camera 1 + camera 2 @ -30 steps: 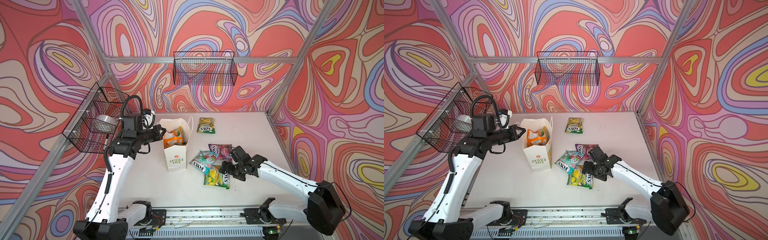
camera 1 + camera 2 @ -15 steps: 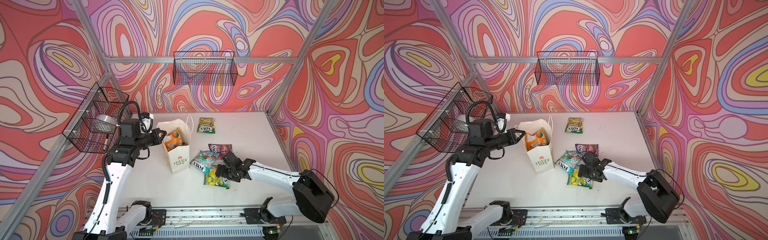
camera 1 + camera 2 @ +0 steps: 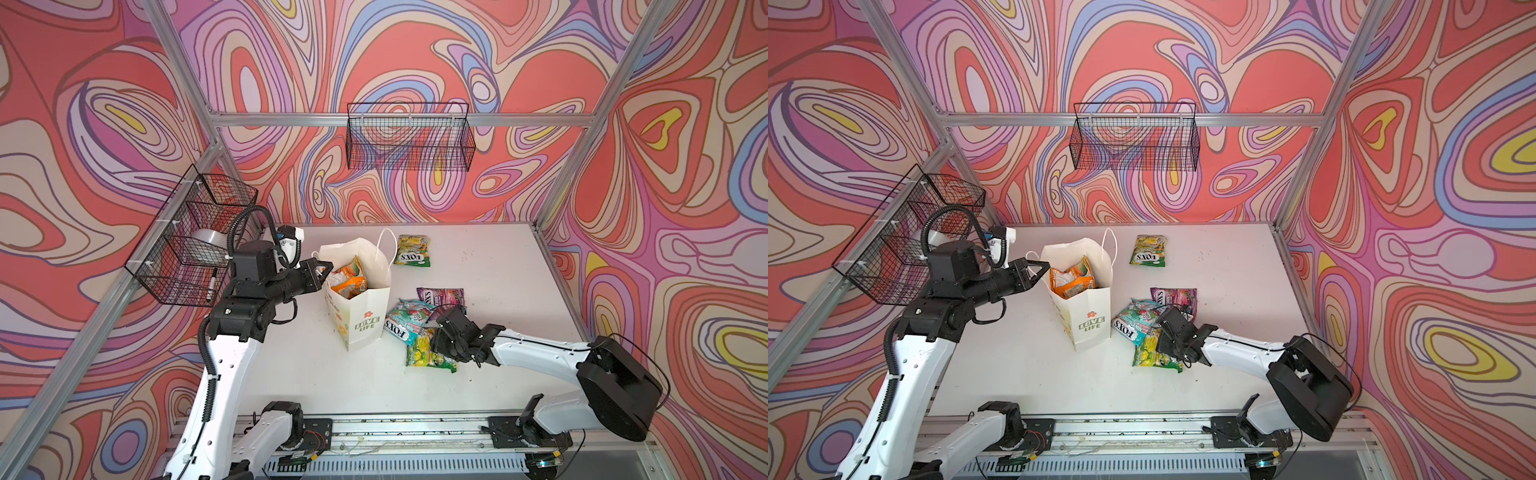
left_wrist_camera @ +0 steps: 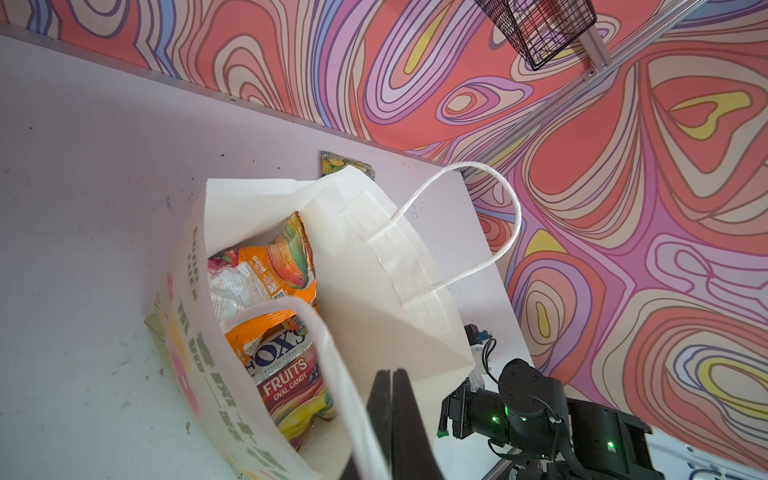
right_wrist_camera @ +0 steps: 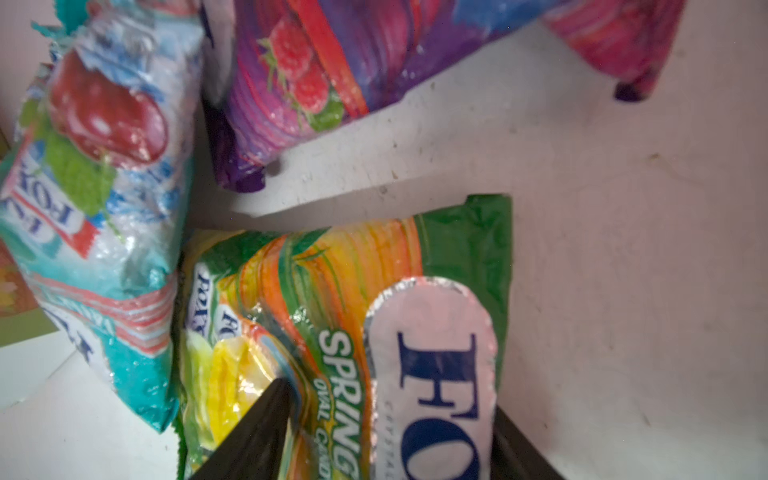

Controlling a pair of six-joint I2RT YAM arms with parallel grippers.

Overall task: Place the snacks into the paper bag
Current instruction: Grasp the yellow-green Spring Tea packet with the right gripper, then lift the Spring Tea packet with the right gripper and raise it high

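Note:
The white paper bag (image 3: 365,316) (image 3: 1088,316) stands left of centre, mouth open, with orange snacks (image 3: 349,280) (image 4: 266,266) inside. My left gripper (image 3: 328,265) (image 3: 1045,266) (image 4: 390,374) is shut at the bag's left rim, and a cord handle (image 4: 328,353) runs over one finger. Right of the bag lie a teal packet (image 3: 405,322) (image 5: 95,208), a purple packet (image 3: 442,297) (image 5: 332,62) and a green packet (image 3: 424,357) (image 5: 332,282). My right gripper (image 3: 432,345) (image 3: 1158,343) (image 5: 390,419) is closing on the green packet, which lies between the fingers. A yellow-green packet (image 3: 411,249) lies farther back.
A black wire basket (image 3: 409,141) hangs on the back wall. Another wire basket (image 3: 191,241) hangs on the left wall beside my left arm, holding a white object and a pen. The arms' metal rail (image 3: 395,428) runs along the table's front edge.
My right gripper has slid left onto the green packet and its jaws are closing in on it. The left gripper shifted slightly and the bag's top has tipped a little.

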